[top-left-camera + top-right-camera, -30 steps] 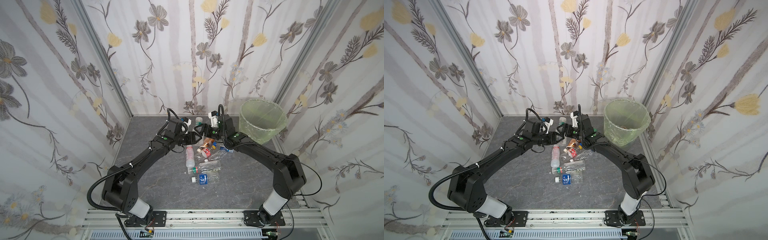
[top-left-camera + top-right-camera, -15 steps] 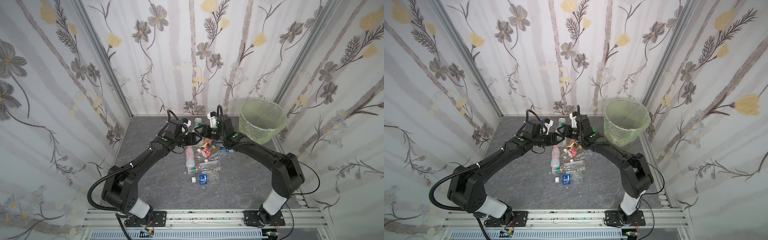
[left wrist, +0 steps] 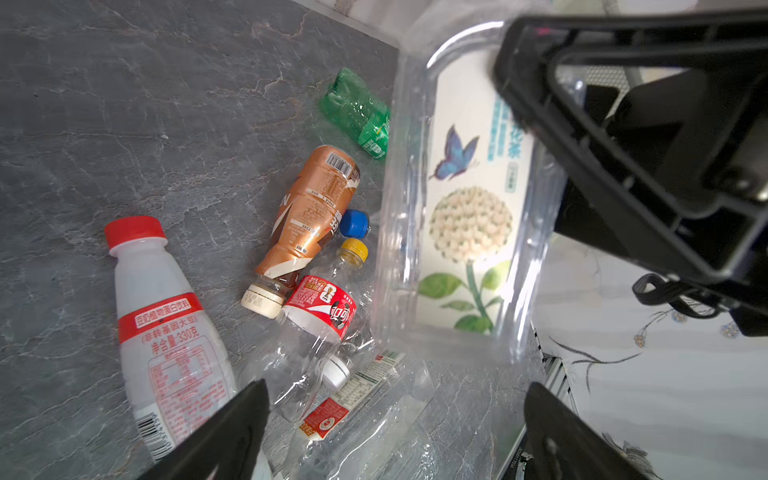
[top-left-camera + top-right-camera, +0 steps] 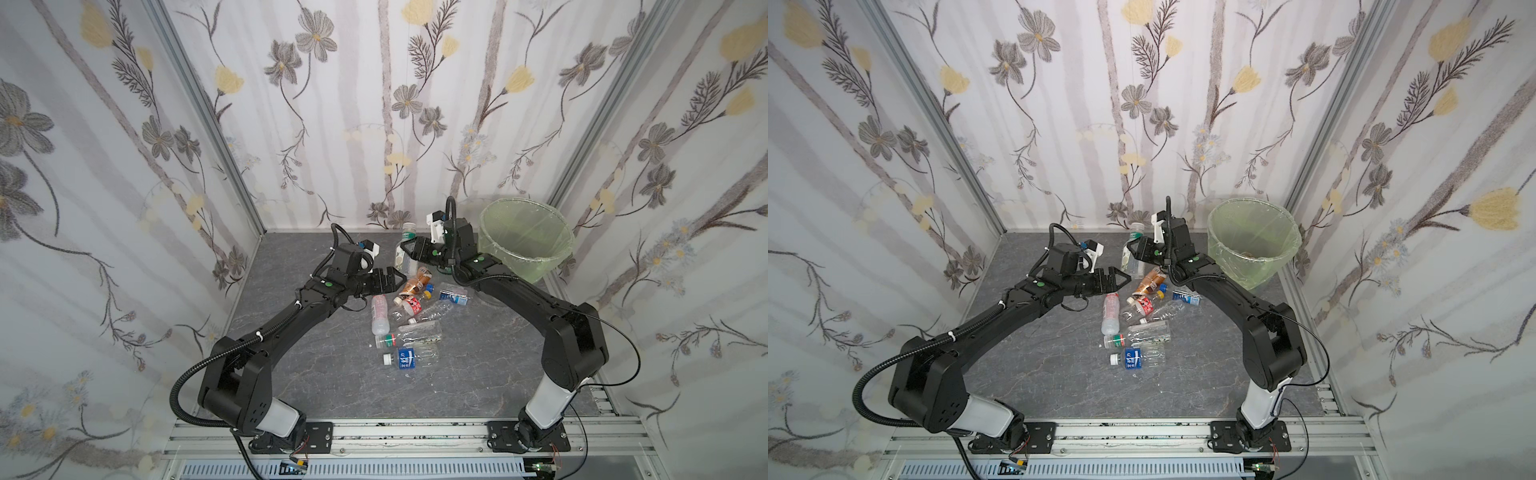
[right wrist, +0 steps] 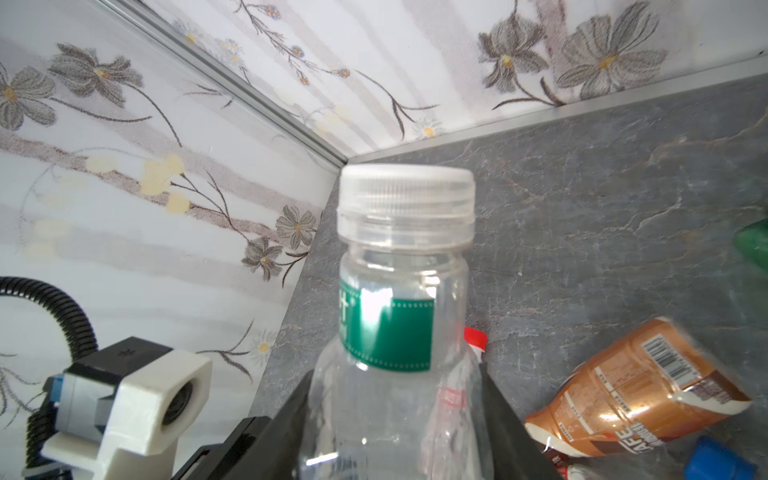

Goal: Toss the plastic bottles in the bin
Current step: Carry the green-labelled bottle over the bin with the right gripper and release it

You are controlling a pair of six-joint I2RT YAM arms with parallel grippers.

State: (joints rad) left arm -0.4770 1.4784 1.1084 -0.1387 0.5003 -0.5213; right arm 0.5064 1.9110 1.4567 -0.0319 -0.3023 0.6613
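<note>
My right gripper (image 4: 409, 249) (image 5: 395, 415) is shut on a clear bottle (image 4: 407, 232) (image 5: 405, 257) with a white cap and green neck band, holding it upright above the floor left of the bin (image 4: 536, 257) (image 4: 1254, 257). The left wrist view shows this same bottle (image 3: 465, 216) by its butterfly label. My left gripper (image 4: 398, 279) (image 3: 395, 432) is open and empty, just left of the held bottle and above the pile. On the floor lie a white red-capped bottle (image 4: 379, 311) (image 3: 166, 332), a brown one (image 4: 413, 284) (image 3: 311, 212), a green one (image 3: 361, 112) and several clear ones (image 4: 409, 358).
The bin, lined with a pale green bag, stands in the back right corner against the walls. Flowered walls close the cell on three sides. A metal rail (image 4: 395, 428) with both arm bases runs along the front edge.
The left gripper has opened wide and let go of the clear bottle. The right gripper has shut on that bottle and now holds it alone.
</note>
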